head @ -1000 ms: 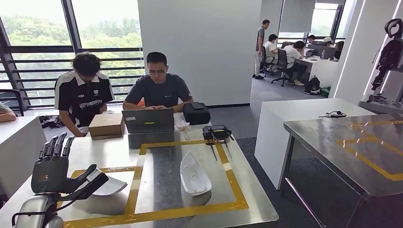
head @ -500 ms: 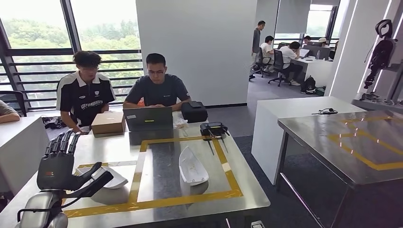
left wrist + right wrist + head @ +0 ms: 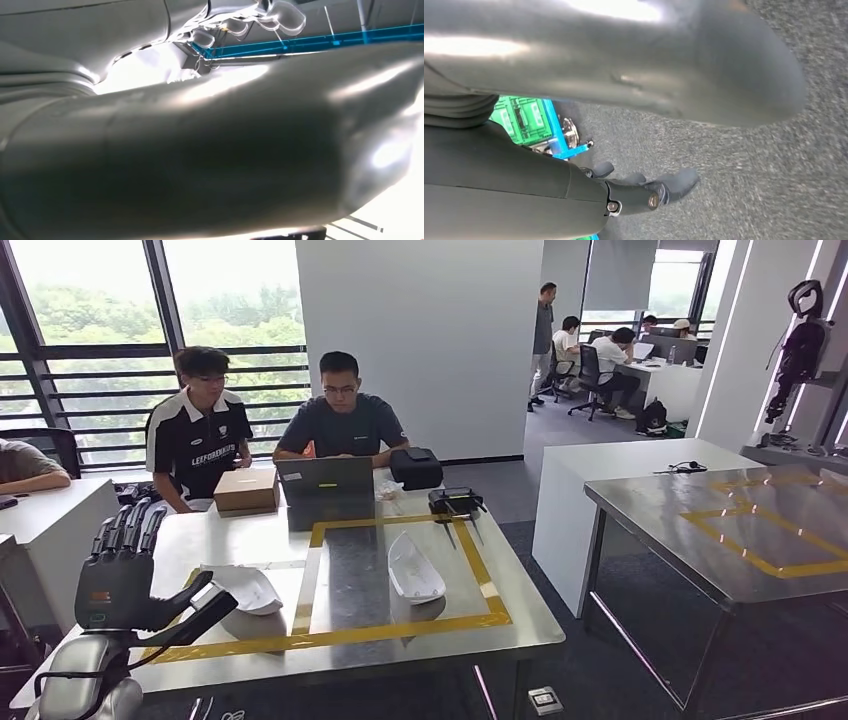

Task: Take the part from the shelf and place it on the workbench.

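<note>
A white curved part [image 3: 246, 587] lies on the steel workbench [image 3: 350, 585] at its left, inside the left section of the yellow tape frame. A second white part [image 3: 415, 568] lies inside the frame. My left hand [image 3: 125, 575] is raised at the bench's near left corner, fingers upright and spread, thumb stretched toward the first part, holding nothing. In the left wrist view its grey thumb [image 3: 210, 165] is a close blur. My right hand [image 3: 644, 192] hangs over grey carpet with dark fingers loosely extended and nothing in them.
Two people sit behind the bench with a laptop [image 3: 326, 480], a cardboard box [image 3: 246, 490], a black bag [image 3: 415, 468] and a black device [image 3: 455, 503]. A second steel table [image 3: 720, 540] stands to the right. Green crates [image 3: 524, 120] are near my right hand.
The whole view has shifted: the camera has drawn back from the bench. My left hand's thumb lay over the left white part a second ago; now it still overlaps the part's left edge in view.
</note>
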